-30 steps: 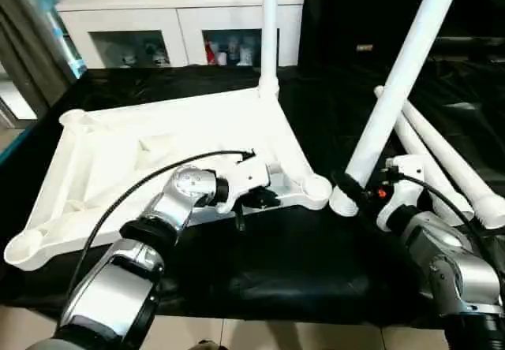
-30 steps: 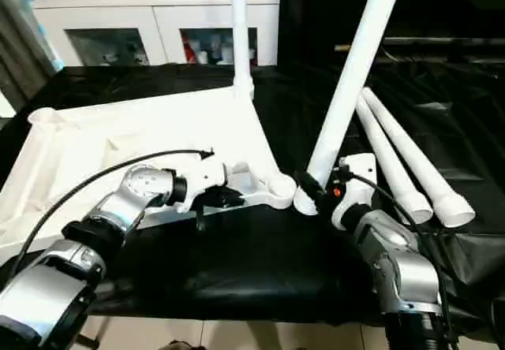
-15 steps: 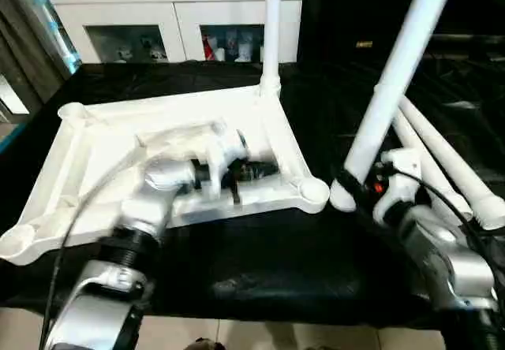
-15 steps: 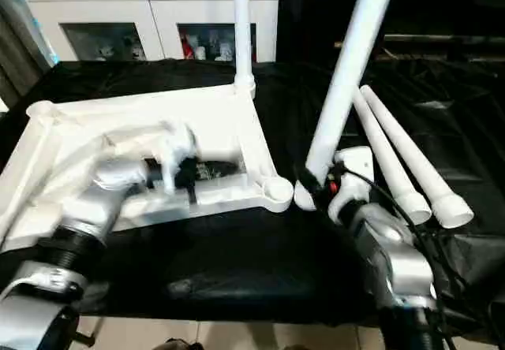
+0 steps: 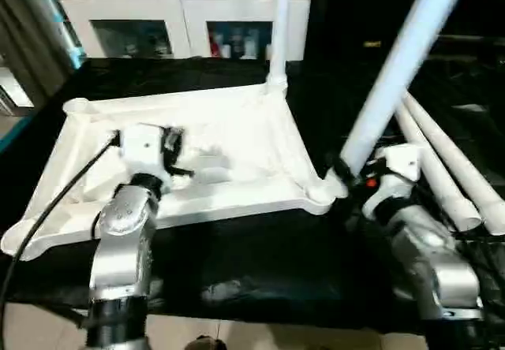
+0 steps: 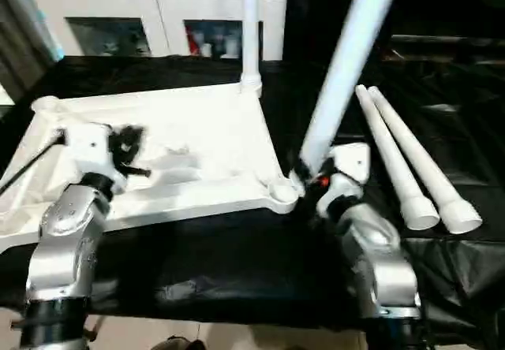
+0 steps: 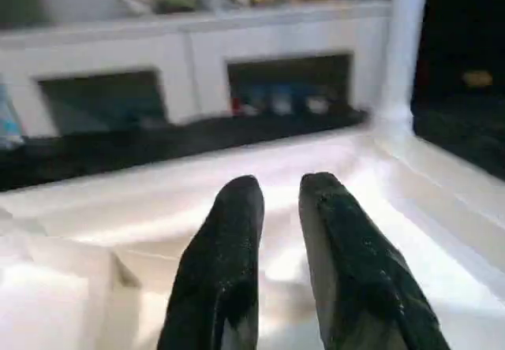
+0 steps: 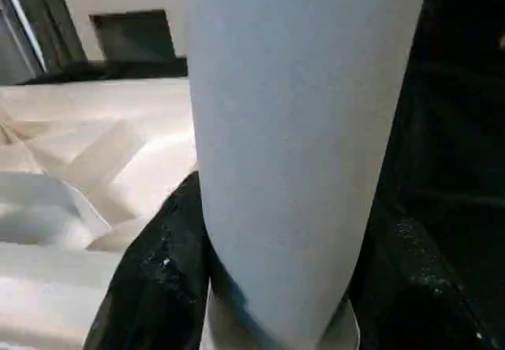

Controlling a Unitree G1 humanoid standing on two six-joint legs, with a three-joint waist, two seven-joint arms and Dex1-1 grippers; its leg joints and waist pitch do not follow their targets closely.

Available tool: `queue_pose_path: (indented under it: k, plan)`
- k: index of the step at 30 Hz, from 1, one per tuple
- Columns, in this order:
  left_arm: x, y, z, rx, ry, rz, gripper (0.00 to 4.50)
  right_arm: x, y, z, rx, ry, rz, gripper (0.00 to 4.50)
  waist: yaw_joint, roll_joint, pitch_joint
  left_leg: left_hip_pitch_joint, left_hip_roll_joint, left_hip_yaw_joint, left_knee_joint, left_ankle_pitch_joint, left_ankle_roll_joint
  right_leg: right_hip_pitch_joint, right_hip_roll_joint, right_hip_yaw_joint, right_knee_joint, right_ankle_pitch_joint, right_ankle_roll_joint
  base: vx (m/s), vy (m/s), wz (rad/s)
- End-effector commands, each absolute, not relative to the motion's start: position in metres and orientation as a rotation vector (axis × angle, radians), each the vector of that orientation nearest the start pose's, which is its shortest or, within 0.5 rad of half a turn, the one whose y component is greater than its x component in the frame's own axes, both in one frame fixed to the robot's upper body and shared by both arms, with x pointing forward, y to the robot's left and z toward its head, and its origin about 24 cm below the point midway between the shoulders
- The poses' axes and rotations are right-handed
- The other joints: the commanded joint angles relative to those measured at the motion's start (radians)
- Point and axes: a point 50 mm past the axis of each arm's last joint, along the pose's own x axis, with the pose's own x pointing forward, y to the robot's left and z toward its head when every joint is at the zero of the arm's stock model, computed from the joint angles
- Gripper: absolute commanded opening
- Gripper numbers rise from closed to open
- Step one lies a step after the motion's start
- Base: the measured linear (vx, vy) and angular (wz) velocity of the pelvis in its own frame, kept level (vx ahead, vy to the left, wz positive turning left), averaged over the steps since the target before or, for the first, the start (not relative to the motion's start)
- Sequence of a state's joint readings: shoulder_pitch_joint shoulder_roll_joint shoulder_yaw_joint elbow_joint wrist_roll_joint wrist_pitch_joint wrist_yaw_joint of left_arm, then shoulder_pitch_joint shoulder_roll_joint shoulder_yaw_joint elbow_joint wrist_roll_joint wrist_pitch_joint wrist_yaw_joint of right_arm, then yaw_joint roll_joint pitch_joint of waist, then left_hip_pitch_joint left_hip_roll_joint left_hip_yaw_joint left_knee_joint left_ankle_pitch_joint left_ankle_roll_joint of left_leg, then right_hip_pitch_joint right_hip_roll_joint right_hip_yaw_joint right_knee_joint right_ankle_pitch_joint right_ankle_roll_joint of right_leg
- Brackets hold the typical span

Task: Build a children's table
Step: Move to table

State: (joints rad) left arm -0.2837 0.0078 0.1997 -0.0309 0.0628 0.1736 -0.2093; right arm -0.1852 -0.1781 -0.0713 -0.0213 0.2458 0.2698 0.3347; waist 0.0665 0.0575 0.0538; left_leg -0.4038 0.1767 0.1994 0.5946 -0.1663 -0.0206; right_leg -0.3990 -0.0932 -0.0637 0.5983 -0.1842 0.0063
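Note:
The children's table's white tabletop lies underside up on the black-draped work table. One white leg stands upright in its far right corner socket. My right gripper is shut on a second leg, which leans up and to the right; its lower end sits at the near right corner socket. In the right wrist view its fingers clasp both sides of the tube. My left gripper hovers over the ribbed underside, left of centre, with a narrow gap between its fingers and nothing in it.
Two loose white legs lie side by side on the black cloth at the right. A white cabinet stands behind the work table. The table's near edge runs just below my forearms.
My left gripper has left the tabletop's near rim, swung left over the underside and parted its fingers a little. The held leg's lower end has come closer to the near right socket.

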Motion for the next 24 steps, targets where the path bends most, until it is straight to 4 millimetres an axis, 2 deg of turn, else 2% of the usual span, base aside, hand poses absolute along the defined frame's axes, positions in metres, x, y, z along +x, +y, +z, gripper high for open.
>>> queue_pose_path:
  k: [1, 2, 4, 5, 6, 7, 8, 9, 10, 11, 12, 13, 14, 15, 16, 17, 18, 19, 20, 21, 22, 23, 24]
  plan:
    - [0.298, 0.17, 0.102, 0.035, -0.143, -0.045, 1.05, 0.284, -0.174, 0.077, 0.094, 0.012, 0.283, 1.91, 0.0, -0.017, -0.062, 0.027, 0.053, -0.032, -0.08, -0.301, 0.02, 0.031, -0.054, 0.04, -0.088, -0.32, -0.137, 0.0, 0.0, 0.0]
    - [0.297, 0.171, 0.098, 0.02, -0.148, -0.031, 1.05, 0.282, -0.176, 0.076, 0.113, 0.009, 0.255, 1.91, -0.006, -0.038, -0.063, 0.027, 0.054, -0.031, -0.08, -0.292, 0.017, 0.03, -0.05, 0.04, -0.088, -0.321, -0.121, 0.0, 0.0, 0.0]
    - [0.295, 0.172, 0.091, -0.005, -0.126, -0.012, 1.05, 0.278, -0.179, 0.075, 0.141, 0.005, 0.228, 1.91, -0.008, -0.028, -0.065, 0.029, 0.054, -0.031, -0.081, -0.289, 0.009, 0.026, -0.048, 0.043, -0.085, -0.293, -0.114, 0.0, 0.0, 0.0]
    - [0.289, 0.174, 0.078, -0.044, -0.088, 0.019, 1.05, 0.271, -0.181, 0.074, 0.155, 0.007, 0.223, 1.91, -0.013, -0.036, -0.066, 0.028, 0.054, -0.031, -0.083, -0.286, 0.008, 0.027, -0.044, 0.042, -0.084, -0.26, -0.113, 0.0, 0.0, 0.0]
    - [0.286, 0.172, 0.075, -0.055, -0.069, 0.03, 1.05, 0.269, -0.182, 0.073, 0.152, 0.013, 0.231, 1.91, -0.011, -0.049, -0.068, 0.025, 0.054, -0.03, -0.081, -0.271, 0.018, 0.033, -0.047, 0.042, -0.08, -0.236, -0.112, 0.0, 0.0, 0.0]
    - [0.284, 0.169, 0.072, -0.046, -0.061, 0.029, 1.05, 0.269, -0.184, 0.072, 0.146, 0.019, 0.237, 1.91, -0.01, -0.043, -0.069, 0.026, 0.055, -0.03, -0.08, -0.264, 0.023, 0.032, -0.049, 0.043, -0.079, -0.227, -0.116, 0.0, 0.0, 0.0]
    - [0.283, 0.166, 0.07, -0.034, -0.057, 0.022, 1.05, 0.271, -0.184, 0.07, 0.146, 0.024, 0.249, 1.91, -0.007, -0.051, -0.068, 0.023, 0.055, -0.03, -0.08, -0.254, 0.032, 0.032, -0.051, 0.043, -0.079, -0.227, -0.117, 0.0, 0.0, 0.0]
    - [0.283, 0.164, 0.07, -0.027, -0.053, 0.019, 1.05, 0.271, -0.184, 0.07, 0.144, 0.026, 0.252, 1.91, -0.01, -0.049, -0.065, 0.024, 0.055, -0.029, -0.081, -0.267, 0.032, 0.028, -0.049, 0.042, -0.084, -0.245, -0.115, 0.0, 0.0, 0.0]
    - [0.282, 0.161, 0.068, -0.006, -0.041, 0.007, 1.05, 0.274, -0.184, 0.069, 0.137, 0.03, 0.262, 1.91, -0.011, -0.057, -0.064, 0.026, 0.057, -0.031, -0.083, -0.279, 0.023, 0.028, -0.044, 0.04, -0.086, -0.259, -0.109, 0.0, 0.0, 0.0]
    - [0.284, 0.154, 0.07, 0.036, -0.051, 0.001, 1.05, 0.282, -0.182, 0.066, 0.097, 0.043, 0.281, 1.91, -0.006, -0.071, -0.054, -0.023, 0.043, -0.079, -0.108, -0.308, 0.041, 0.061, -0.046, -0.014, -0.062, -0.245, -0.112, 0.0, 0.0, 0.0]
    - [0.284, 0.151, 0.071, 0.038, -0.051, 0.001, 1.05, 0.284, -0.182, 0.066, 0.09, 0.039, 0.284, 1.91, -0.022, -0.04, -0.063, -0.004, 0.069, -0.131, -0.122, -0.409, 0.038, 0.058, -0.025, -0.037, -0.049, -0.218, -0.115, 0.0, 0.0, 0.0]
    - [0.285, 0.151, 0.073, 0.052, -0.068, 0.005, 1.05, 0.287, -0.181, 0.067, 0.091, 0.035, 0.284, 1.91, -0.03, -0.028, -0.062, 0.008, 0.086, -0.159, -0.124, -0.45, 0.04, 0.051, -0.02, -0.042, -0.038, -0.178, -0.139, -0.02, -0.057, 0.46]
    - [0.285, 0.152, 0.075, 0.06, -0.078, 0.008, 1.05, 0.289, -0.18, 0.068, 0.096, 0.028, 0.282, 1.91, -0.052, -0.016, -0.053, 0.014, 0.114, -0.22, -0.144, -0.509, 0.063, 0.045, 0.002, -0.051, 0.005, -0.152, -0.171, 0.003, -0.091, 0.5]
    - [0.286, 0.154, 0.076, 0.061, -0.076, 0.012, 1.05, 0.29, -0.178, 0.068, 0.098, 0.026, 0.282, 1.91, -0.064, -0.013, -0.05, 0.03, 0.122, -0.271, -0.162, -0.552, 0.086, 0.035, 0.015, -0.052, 0.046, -0.182, -0.203, 0.003, -0.091, 0.5]
    - [0.287, 0.156, 0.077, 0.064, -0.073, 0.016, 1.05, 0.291, -0.177, 0.068, 0.096, 0.027, 0.279, 1.91, -0.066, -0.014, -0.049, 0.035, 0.118, -0.294, -0.166, -0.556, 0.098, 0.03, 0.02, -0.044, 0.062, -0.201, -0.217, -0.006, -0.151, 0.53]
    - [0.288, 0.158, 0.077, 0.088, -0.065, 0.017, 1.05, 0.29, -0.178, 0.067, 0.1, 0.029, 0.267, 1.91, -0.059, -0.012, -0.049, 0.031, 0.091, -0.32, -0.171, -0.557, 0.102, 0.027, 0.019, -0.023, 0.07, -0.205, -0.252, -0.009, -0.215, 0.68]
    - [0.289, 0.158, 0.077, 0.113, -0.057, 0.01, 1.05, 0.289, -0.179, 0.066, 0.109, 0.03, 0.257, 1.91, -0.05, -0.016, -0.047, 0.005, 0.033, -0.319, -0.172, -0.56, 0.084, 0.041, 0.013, -0.006, 0.046, -0.196, -0.315, -0.009, -0.215, 0.68]
    - [0.29, 0.159, 0.075, 0.111, -0.038, 0.002, 1.05, 0.288, -0.179, 0.065, 0.138, 0.035, 0.255, 1.91, -0.044, -0.009, -0.047, 0.011, 0.031, -0.304, -0.157, -0.559, 0.066, 0.037, 0.005, 0.001, 0.023, -0.211, -0.35, -0.011, -0.262, 0.65]
    - [0.291, 0.159, 0.076, 0.118, -0.044, -0.012, 1.05, 0.287, -0.178, 0.064, 0.149, 0.035, 0.253, 1.91, -0.032, -0.059, -0.05, -0.026, -0.06, -0.23, -0.049, -0.47, 0.035, 0.061, -0.053, 0.02, -0.083, -0.353, -0.427, -0.006, -0.139, 0.29]
    - [0.292, 0.159, 0.076, 0.113, -0.04, -0.034, 1.05, 0.286, -0.178, 0.064, 0.151, 0.035, 0.253, 1.91, -0.02, -0.083, -0.057, 0.032, -0.105, -0.123, 0.124, -0.329, 0.041, 0.027, -0.068, 0.025, -0.17, -0.465, -0.427, -0.052, -0.265, 0.43]
    - [0.295, 0.16, 0.077, 0.113, -0.021, -0.067, 1.05, 0.282, -0.175, 0.062, 0.155, 0.029, 0.254, 1.91, 0.027, -0.068, -0.017, -0.025, -0.082, -0.076, 0.163, -0.185, 0.07, 0.083, -0.099, 0.087, -0.148, -0.696, -0.161, -0.029, -0.23, 0.12]
    - [0.295, 0.16, 0.077, 0.113, -0.021, -0.067, 1.05, 0.282, -0.175, 0.062, 0.155, 0.029, 0.254, 1.91, 0.042, -0.076, -0.024, -0.026, -0.075, -0.079, 0.128, -0.174, 0.067, 0.104, -0.108, 0.116, -0.142, -0.742, -0.026, -0.032, -0.318, 0.16]
    - [0.296, 0.161, 0.077, 0.118, -0.014, -0.067, 1.05, 0.281, -0.174, 0.061, 0.157, 0.026, 0.254, 1.91, 0.06, -0.088, -0.03, -0.009, -0.049, -0.098, 0.078, -0.202, 0.076, 0.127, -0.137, 0.138, -0.121, -0.754, 0.109, 0.014, -0.192, 0.02]
